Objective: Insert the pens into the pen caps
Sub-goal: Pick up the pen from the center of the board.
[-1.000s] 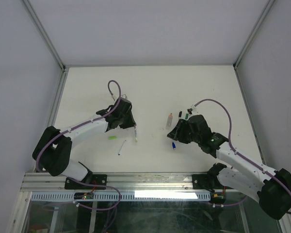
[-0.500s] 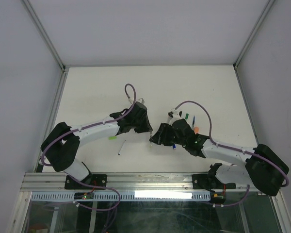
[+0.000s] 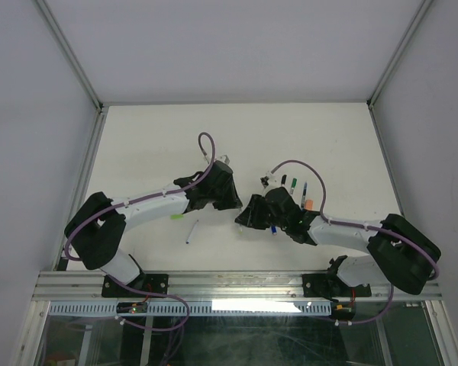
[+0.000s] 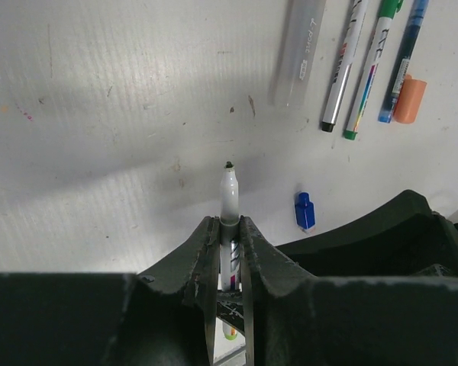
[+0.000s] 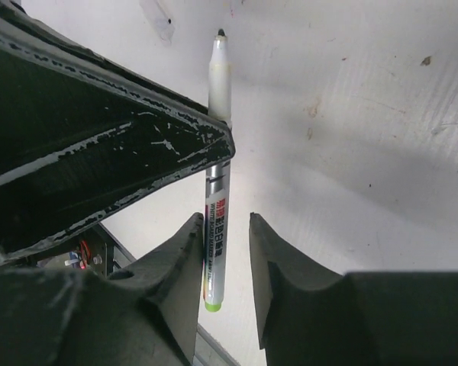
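Observation:
My left gripper (image 4: 227, 221) is shut on a white-barrelled pen (image 4: 229, 187), its dark tip pointing away from the wrist. In the right wrist view the same pen (image 5: 216, 229) runs between the open jaws of my right gripper (image 5: 225, 221). It lies close along the left finger (image 5: 185, 252), and its green rear end hangs low. In the top view the two grippers, left (image 3: 230, 201) and right (image 3: 246, 216), meet at mid-table. A blue cap (image 4: 304, 211) lies just right of the held pen. A green cap (image 3: 177, 216) and a loose pen (image 3: 191, 231) lie to the left.
A clear-capped pen (image 4: 298, 53), a black-ended pen (image 4: 342, 69), a green-capped pen (image 4: 370, 69) and a blue pen (image 4: 403, 61) lie side by side at the far right, with an orange cap (image 4: 408, 99) beside them. Metal frame rails border the table (image 3: 137, 137).
The left arm carried the pen to the right toward mid-table and the right arm swung left to meet it. Over the last half second both have barely moved.

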### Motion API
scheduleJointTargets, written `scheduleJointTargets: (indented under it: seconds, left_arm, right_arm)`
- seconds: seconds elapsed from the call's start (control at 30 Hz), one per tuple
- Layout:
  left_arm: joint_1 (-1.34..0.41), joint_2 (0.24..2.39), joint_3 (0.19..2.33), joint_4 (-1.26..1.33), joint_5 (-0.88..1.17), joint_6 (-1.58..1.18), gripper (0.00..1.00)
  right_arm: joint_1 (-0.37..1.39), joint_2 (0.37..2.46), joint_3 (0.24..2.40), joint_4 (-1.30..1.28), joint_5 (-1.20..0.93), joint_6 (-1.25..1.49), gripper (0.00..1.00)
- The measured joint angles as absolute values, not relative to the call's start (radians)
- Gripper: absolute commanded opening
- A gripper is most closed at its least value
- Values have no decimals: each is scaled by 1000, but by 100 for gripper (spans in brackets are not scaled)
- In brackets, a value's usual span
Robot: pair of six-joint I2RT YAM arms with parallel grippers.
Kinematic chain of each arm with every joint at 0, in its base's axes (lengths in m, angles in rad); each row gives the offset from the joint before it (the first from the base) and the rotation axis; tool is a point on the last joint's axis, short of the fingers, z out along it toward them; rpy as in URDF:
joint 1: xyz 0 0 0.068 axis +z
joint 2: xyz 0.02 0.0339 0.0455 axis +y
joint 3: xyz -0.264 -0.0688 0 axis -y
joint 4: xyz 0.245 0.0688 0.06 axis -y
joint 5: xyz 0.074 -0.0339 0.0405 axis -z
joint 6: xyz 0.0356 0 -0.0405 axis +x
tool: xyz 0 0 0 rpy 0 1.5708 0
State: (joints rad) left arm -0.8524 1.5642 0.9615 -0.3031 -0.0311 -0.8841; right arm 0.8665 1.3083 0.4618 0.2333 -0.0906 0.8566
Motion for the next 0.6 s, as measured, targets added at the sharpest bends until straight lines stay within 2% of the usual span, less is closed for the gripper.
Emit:
scheduleJointTargets:
  seconds: [0.2,0.3,0.4,0.6]
  left_arm:
    - [-857,1564,962,-289,-25,-884,16]
    - [-857,1564,960,-286,-25,-884,25]
    - [-858,1564,953,-284,-24,-888,36]
    - [-857,1543,945,-317,-63,-899,40]
  right_arm:
    - [867,1315,464,260,-91,865,9]
    - [867,1315,464,257,-90,865,2]
    - [868,1314,465,260,-90,867,1]
    - [870,1291,466,220,-74,866,0]
